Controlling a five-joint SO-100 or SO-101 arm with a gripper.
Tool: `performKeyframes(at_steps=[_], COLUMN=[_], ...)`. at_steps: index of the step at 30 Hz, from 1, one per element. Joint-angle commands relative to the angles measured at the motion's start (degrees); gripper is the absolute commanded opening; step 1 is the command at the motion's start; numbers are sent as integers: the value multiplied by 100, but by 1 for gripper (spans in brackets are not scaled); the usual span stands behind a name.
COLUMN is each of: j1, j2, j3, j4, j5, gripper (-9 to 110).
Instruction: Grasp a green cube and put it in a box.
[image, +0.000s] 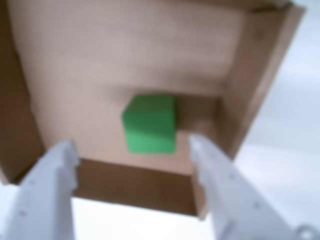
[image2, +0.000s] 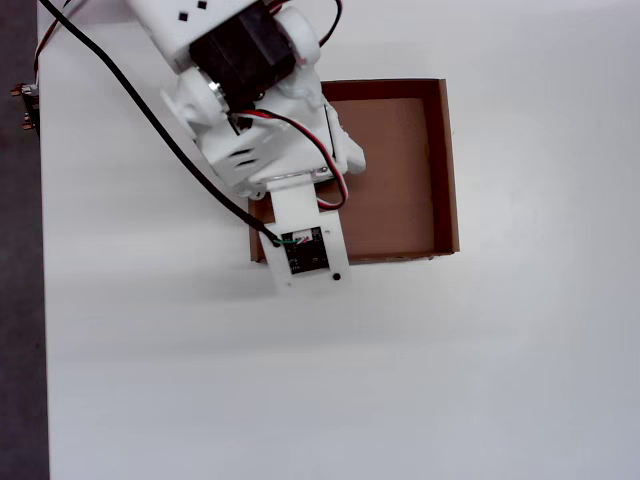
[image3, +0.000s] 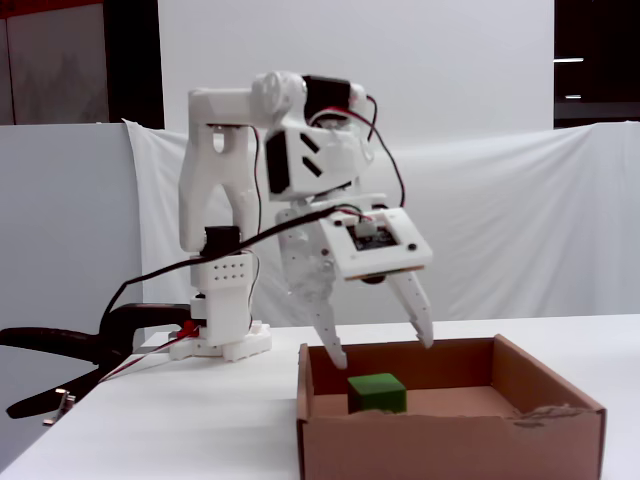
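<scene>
Cube's in the box!
Green cube (image3: 377, 392) sits on box (image3: 450, 443) floor, near a corner; end effector (image3: 380, 352) hovers above w/ fingers apart, empty.

A lab or hobby test bench: the white worktop (image3: 150, 420) under the gripper (image3: 380, 352) holds a cardboard box, white sheeting (image3: 500, 220) hangs as a backdrop behind the gripper, and a black clamp (image3: 90, 345) with loose wiring sits at the arm's base.
</scene>
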Motion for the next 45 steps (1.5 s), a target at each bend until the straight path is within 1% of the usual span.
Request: performKeyframes(at_steps=[1, 13, 18, 23, 37, 45], j1=[79, 387, 457, 439, 571, 835], j2=[527, 1450, 1995, 2698, 4280, 5089], j3=[-158, 334, 835, 1468, 3041, 3999], j4=[9, 26, -141, -352, -589, -905], j5=[-9, -62, -88, -105, -105, -167], gripper=[31, 26, 25, 19, 13, 15])
